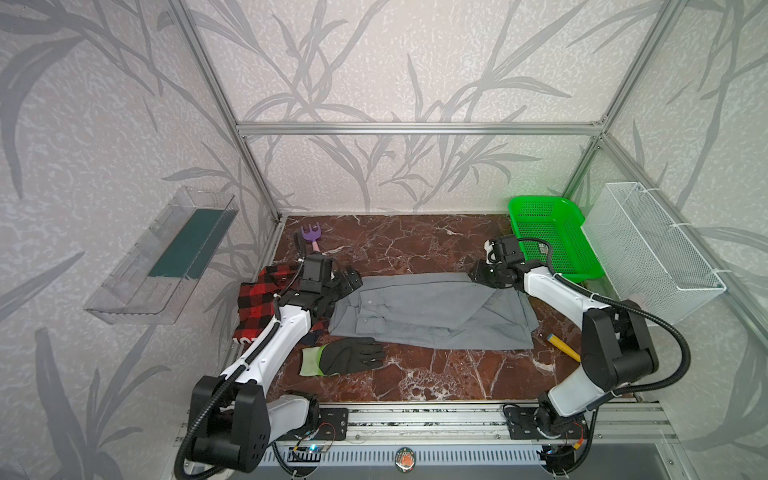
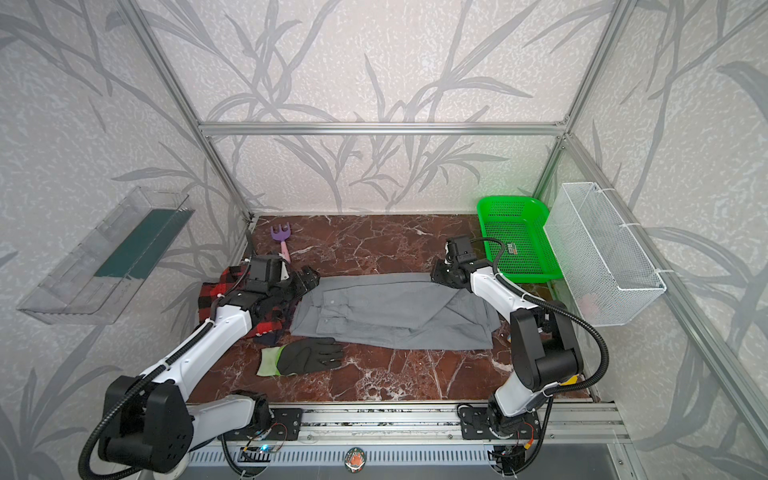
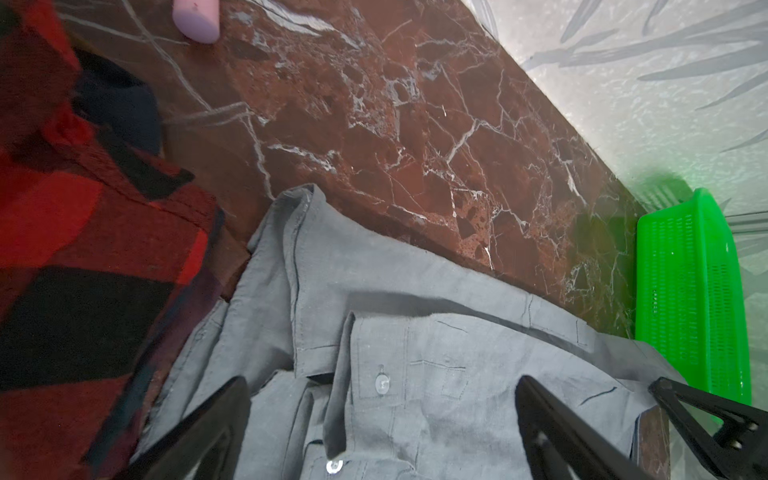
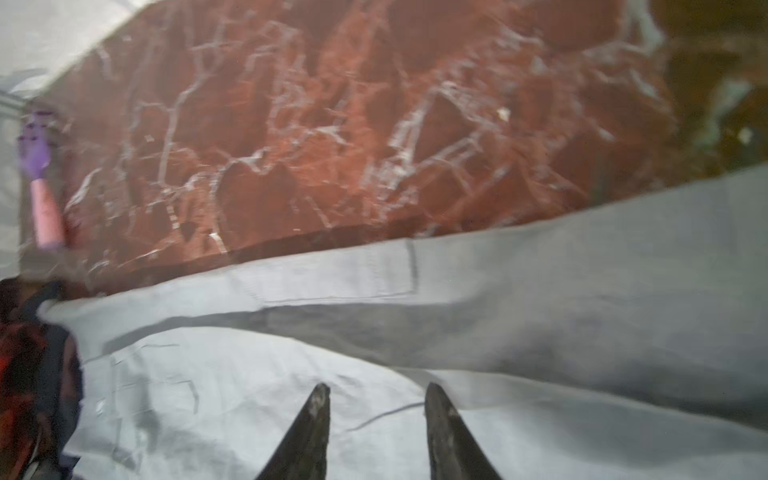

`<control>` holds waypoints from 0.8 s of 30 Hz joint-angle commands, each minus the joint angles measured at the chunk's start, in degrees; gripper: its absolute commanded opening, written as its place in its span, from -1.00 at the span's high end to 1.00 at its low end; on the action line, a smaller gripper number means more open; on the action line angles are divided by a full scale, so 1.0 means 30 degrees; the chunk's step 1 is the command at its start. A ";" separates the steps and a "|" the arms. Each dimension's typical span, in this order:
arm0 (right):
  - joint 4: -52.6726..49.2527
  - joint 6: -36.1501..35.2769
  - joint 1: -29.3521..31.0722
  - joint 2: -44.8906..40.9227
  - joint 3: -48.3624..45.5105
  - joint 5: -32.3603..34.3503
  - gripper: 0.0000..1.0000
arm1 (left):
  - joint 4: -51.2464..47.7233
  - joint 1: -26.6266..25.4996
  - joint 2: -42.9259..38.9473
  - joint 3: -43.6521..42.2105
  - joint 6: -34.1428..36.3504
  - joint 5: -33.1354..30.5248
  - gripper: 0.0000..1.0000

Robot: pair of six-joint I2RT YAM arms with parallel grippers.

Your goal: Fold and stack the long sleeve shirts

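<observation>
Red-brown marble with white veins covers the table (image 1: 415, 245), closed in by leaf-patterned walls. In both top views the grey shirt (image 1: 432, 316) lies flat across the middle, folded into a long band. Its hem end is to the left, and a flap is folded slantwise over its right half. The cloth is thin and creased. The left wrist view shows its cuffs, clear buttons and a stitched sleeve placket.

The plaid shirt (image 1: 257, 297), in red and black checks, is bunched at the table's left edge. It lies partly under the left arm and just beside the grey shirt's hem end, with white letters at its near hem.

The left gripper (image 3: 382, 428) hangs over the hem end, jaws spread wide, holding nothing. The right gripper (image 4: 376, 395) is low over the grey shirt's far right corner. Its jaws are partly apart, and only flat cloth shows between them.
</observation>
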 commanded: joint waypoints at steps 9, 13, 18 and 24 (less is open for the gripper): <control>0.0673 0.1116 -0.1122 0.3345 0.0305 -0.0018 0.19 | -0.2517 -0.0892 0.1360 0.0995 -0.0734 -0.2679 -0.98; -0.0950 0.0459 -0.1096 0.1509 0.1040 0.0546 0.17 | -0.3679 -0.1017 0.2048 0.1812 -0.0630 -0.2837 -0.98; -0.2632 -0.0213 -0.0138 -0.3684 0.1431 0.1571 0.07 | -0.4464 -0.1075 0.2866 0.2598 -0.0998 -0.2955 -0.98; -0.3859 0.0899 0.1226 -0.7067 -0.2009 0.1443 -0.03 | -0.7138 -0.1163 0.4181 0.4095 -0.1293 -0.3368 -0.98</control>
